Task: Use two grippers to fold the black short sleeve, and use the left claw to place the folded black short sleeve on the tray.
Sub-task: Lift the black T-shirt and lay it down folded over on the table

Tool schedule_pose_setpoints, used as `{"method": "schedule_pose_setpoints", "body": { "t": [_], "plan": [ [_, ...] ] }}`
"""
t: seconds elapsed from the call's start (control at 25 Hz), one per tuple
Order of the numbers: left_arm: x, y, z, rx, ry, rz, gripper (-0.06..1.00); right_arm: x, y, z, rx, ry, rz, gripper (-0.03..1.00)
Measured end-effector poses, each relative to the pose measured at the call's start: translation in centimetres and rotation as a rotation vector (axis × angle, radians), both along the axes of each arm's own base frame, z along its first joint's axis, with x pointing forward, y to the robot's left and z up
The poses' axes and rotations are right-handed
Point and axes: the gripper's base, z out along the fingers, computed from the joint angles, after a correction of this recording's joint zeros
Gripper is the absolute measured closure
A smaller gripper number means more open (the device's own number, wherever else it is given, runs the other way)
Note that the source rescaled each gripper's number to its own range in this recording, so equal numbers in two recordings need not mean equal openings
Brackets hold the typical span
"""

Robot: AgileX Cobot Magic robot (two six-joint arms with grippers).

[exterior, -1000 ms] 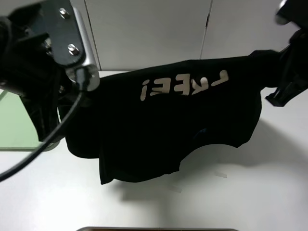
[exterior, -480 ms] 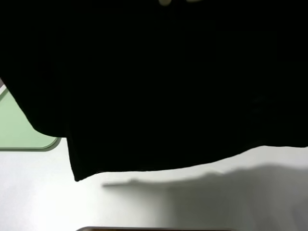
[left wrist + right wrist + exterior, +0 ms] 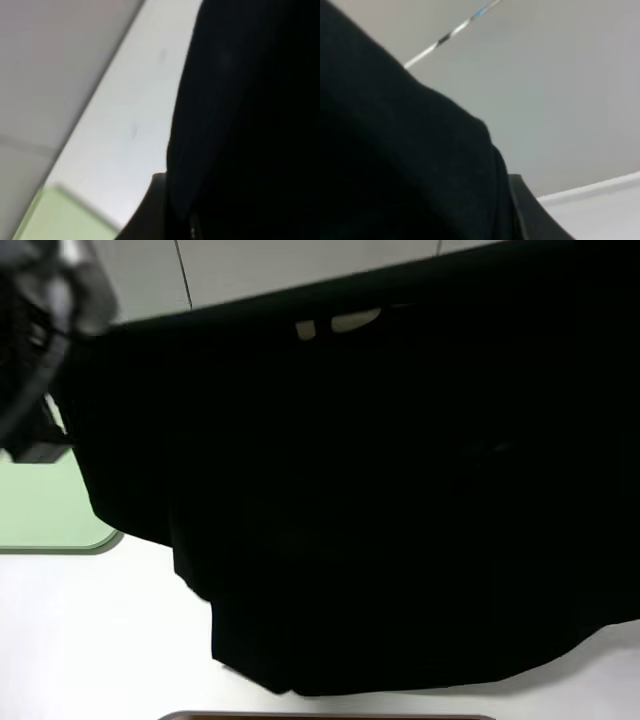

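The black short sleeve hangs in the air, spread wide close to the camera, and fills most of the exterior view. A bit of its white lettering shows near its top edge. My left arm is a blur at the upper left, at the shirt's left end. In the left wrist view black fabric covers the jaws, with one finger showing beside it. In the right wrist view fabric lies against one finger; the right gripper is outside the exterior view. The pale green tray lies at the left, partly behind the shirt.
White tabletop shows below the hanging hem. A pale panelled wall stands behind. The tray's corner and the table's far edge show in the left wrist view. A dark edge runs along the bottom of the exterior view.
The shirt rose toward the camera and filled the view; now its top edge sits lower, showing the wall again. Its hem hangs further right and lower. The left arm has shifted to the far left.
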Motion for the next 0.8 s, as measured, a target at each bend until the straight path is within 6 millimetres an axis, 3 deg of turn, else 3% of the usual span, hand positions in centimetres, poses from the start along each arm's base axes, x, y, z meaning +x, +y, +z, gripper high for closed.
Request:
{"method": "schedule_pose_setpoints", "body": {
  "t": [0.16, 0.24, 0.4, 0.48, 0.64, 0.8],
  "plan": [
    [4.0, 0.4, -4.0, 0.128, 0.086, 0.143, 0.94, 7.4, 2.8, -4.7, -0.177, 0.111, -0.021, 0.96],
    [4.9, 0.6, -4.8, 0.144, 0.109, 0.172, 0.94, 12.0, 3.7, -9.5, -0.235, 0.195, -0.027, 0.96],
    [7.3, 1.3, -7.4, 0.207, 0.176, 0.216, 0.94, 15.7, 3.9, -15.3, -0.25, 0.297, -0.005, 0.96],
    [7.6, 1.2, -7.7, 0.226, 0.164, 0.195, 0.94, 16.8, 3.7, -17.4, -0.268, 0.331, 0.009, 0.96],
    [8.1, 1.2, -7.6, 0.273, 0.107, 0.139, 0.94, 19.0, 3.8, -19.4, -0.246, 0.354, 0.007, 0.96],
    [8.4, 1.4, -7.4, 0.358, 0.059, 0.086, 0.94, 21.4, 4.6, -19.0, -0.222, 0.315, 0.018, 0.96]
  ]
}}
